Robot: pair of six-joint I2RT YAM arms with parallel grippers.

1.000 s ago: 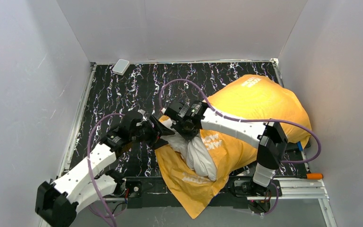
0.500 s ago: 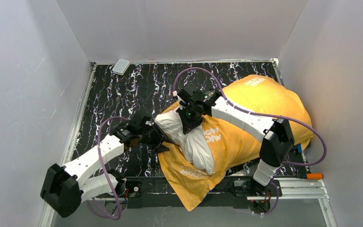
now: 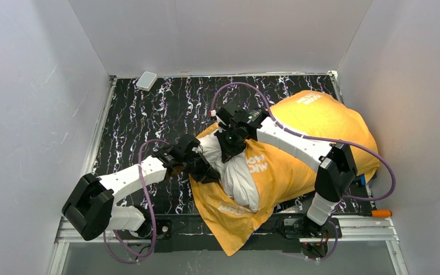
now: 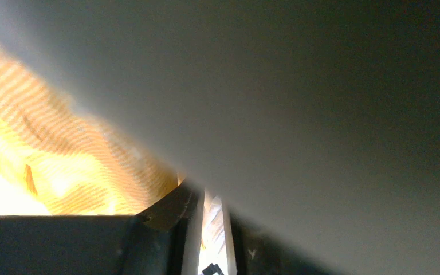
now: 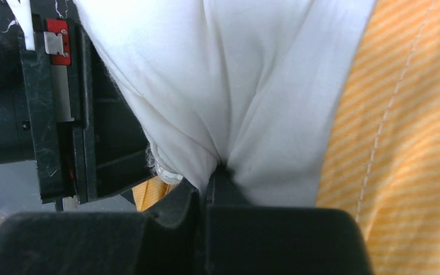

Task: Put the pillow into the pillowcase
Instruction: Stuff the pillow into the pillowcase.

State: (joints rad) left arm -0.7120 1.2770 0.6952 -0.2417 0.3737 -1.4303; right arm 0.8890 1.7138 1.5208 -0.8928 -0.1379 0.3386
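The right gripper (image 3: 227, 153) is clenched on the pillow (image 3: 242, 184). In the right wrist view its black fingertips (image 5: 209, 186) meet with a fold of white cloth pulled tight between them, creases running up from the pinch. The left gripper (image 3: 206, 172) sits low at the near left edge of the pillowcase (image 3: 309, 132), against the bulge of the pillow. Its jaws stand close together with only a thin slit between them (image 4: 206, 200). Whether they grip any fabric cannot be told.

The pillow is mostly inside the pillowcase, which lies across the right half of the black marbled table (image 3: 149, 114). Its white end pokes out of the opening toward the arms, bunched and wrinkled.

Only the top view shows the whole layout: the case orange-yellow side out, plump at the far right and flat at the near flap, with white lettering on it. A small pale box (image 3: 146, 80) lies in the far left corner.

The right wrist view shows the weave most clearly. The pillowcase (image 5: 412, 143) has fine orange and yellow stripes and a stitched seam, and the pillow (image 5: 206, 74) is smooth matte cotton. A black housing with a red tab (image 5: 54, 109) stands just beside the cloth.

The left wrist view is mostly filled by a grey blur too near to make out. Glowing striped orange pillowcase (image 4: 51, 154) shows at the left.
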